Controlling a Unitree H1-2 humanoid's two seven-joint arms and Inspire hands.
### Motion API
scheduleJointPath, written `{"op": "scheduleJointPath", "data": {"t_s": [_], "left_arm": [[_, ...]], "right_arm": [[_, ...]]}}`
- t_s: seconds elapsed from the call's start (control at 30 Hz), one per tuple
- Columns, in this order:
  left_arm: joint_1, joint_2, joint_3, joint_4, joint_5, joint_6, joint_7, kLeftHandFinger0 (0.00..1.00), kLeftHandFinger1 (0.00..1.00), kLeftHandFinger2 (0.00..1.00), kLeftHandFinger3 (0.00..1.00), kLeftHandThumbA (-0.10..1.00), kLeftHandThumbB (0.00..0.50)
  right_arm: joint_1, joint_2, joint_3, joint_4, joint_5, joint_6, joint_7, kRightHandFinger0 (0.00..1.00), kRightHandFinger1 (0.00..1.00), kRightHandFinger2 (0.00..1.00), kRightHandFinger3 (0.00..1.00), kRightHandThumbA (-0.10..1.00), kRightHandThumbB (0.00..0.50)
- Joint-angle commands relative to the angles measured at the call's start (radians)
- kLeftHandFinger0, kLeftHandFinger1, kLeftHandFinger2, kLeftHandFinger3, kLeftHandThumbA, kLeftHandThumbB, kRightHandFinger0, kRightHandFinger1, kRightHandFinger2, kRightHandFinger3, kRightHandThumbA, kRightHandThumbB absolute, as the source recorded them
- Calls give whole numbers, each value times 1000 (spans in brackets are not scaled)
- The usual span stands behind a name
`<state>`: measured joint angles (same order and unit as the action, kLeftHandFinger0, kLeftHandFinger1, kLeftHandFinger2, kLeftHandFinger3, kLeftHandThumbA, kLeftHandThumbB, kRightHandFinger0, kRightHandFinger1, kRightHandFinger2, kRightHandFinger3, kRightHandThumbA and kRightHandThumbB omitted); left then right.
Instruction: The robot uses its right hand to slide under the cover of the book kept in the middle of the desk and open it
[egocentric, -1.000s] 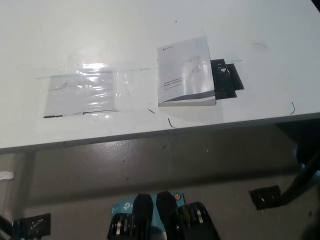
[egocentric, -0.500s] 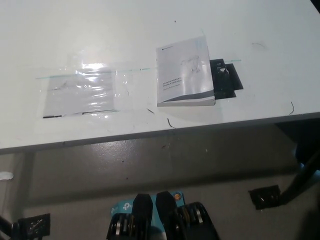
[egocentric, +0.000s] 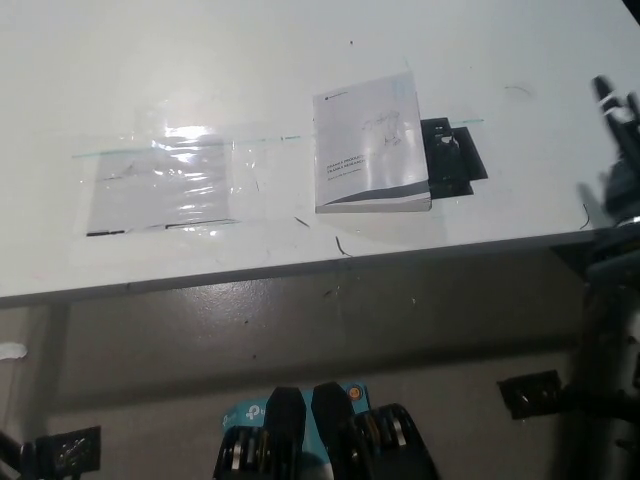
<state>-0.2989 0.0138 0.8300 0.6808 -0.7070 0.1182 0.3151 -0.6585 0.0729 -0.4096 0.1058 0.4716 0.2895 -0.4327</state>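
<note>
At the far left, the robot's left hand is not showing at all, so nothing can be said of its fingers. A sheet of clear plastic film (egocentric: 165, 180) is lying taped flat on the white desk (egocentric: 200, 60), glaring under the lights and well apart from the work. Near the middle of the desk, a thin softcover book (egocentric: 370, 145) is lying closed and face up, its spine apparently along the left side and its free cover edge facing right, where it is partly overlapping a black mount (egocentric: 455, 160) fixed to the tabletop. The book is looking light and flexible, its glossy cover likely slippery and easy to crease, so the sensible place to get under appears to be that right-hand edge or its near right corner, with a shallow sliding approach that is not shoving the whole book leftward. At the picture's right edge, the black right hand (egocentric: 618, 150) is hanging over the desk's right end, blurred, reaching upward along the frame's side and well apart from the book; whether its fingers are spread or curled cannot be told, and it is gripping nothing visible. The cover is not yet lifted.
</note>
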Motion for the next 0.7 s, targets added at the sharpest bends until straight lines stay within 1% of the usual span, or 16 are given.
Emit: {"op": "scheduleJointPath", "data": {"t_s": [0.0,0.03,0.1,0.13,0.2,0.3,0.33,0.37,0.4,0.43,0.47,0.5,0.6,0.67], "left_arm": [[-6,17,-15,-26,-8,-6,8,1000,1000,1000,1000,1000,4],[-5,16,-16,-34,-8,-2,11,1000,1000,1000,1000,1000,1],[-8,19,-15,-28,-10,-5,15,1000,1000,1000,1000,1000,3],[-14,23,-12,-14,-8,-11,24,1000,1000,1000,1000,1000,2],[-14,23,-12,-16,-4,-14,37,1000,982,1000,1000,1000,4],[-12,21,-12,-19,-4,-15,39,982,972,1000,1000,1000,0],[-3,11,-12,-44,-17,-3,28,1000,1000,1000,1000,1000,8],[-7,11,-10,-42,-12,-5,45,1000,993,1000,1000,1000,2],[-9,15,-12,-33,-10,-9,44,1000,991,1000,1000,1000,0],[-7,14,-12,-35,-10,-8,44,1000,991,1000,1000,1000,0],[1,11,-19,-48,-6,-5,35,1000,1000,1000,1000,1000,0],[3,14,-21,-42,-7,-8,25,1000,1000,1000,1000,1000,0],[6,14,-24,-45,-10,-5,20,1000,1000,1000,1000,1000,17],[2,14,-19,-45,-14,-4,30,1000,1000,1000,1000,1000,12]], "right_arm": [[-58,21,-3,44,60,10,36,947,965,1000,1000,1000,8],[-57,24,1,69,57,-3,46,918,936,990,1000,1000,18],[-58,26,6,92,52,-14,53,894,898,962,1000,1000,12],[-59,25,8,105,50,-18,57,879,897,961,1000,1000,7],[-68,27,11,135,52,-24,69,863,893,953,1000,1000,14],[-73,29,12,146,52,-27,71,864,892,948,1000,1000,6],[-74,32,24,147,38,-30,74,875,901,950,1000,1000,2],[-77,34,29,152,30,-31,71,871,895,946,1000,1000,8],[-79,37,35,154,24,-36,71,893,903,953,1000,1000,9],[-76,37,35,153,24,-36,71,894,903,954,1000,1000,9],[-80,47,43,153,16,-36,62,892,899,949,1000,1000,29],[-83,53,47,155,14,-39,60,890,892,943,1000,1000,35],[-90,63,60,155,11,-36,60,897,847,916,1000,1000,29],[-95,67,80,159,1,-42,69,889,847,918,1000,1000,18]]}}
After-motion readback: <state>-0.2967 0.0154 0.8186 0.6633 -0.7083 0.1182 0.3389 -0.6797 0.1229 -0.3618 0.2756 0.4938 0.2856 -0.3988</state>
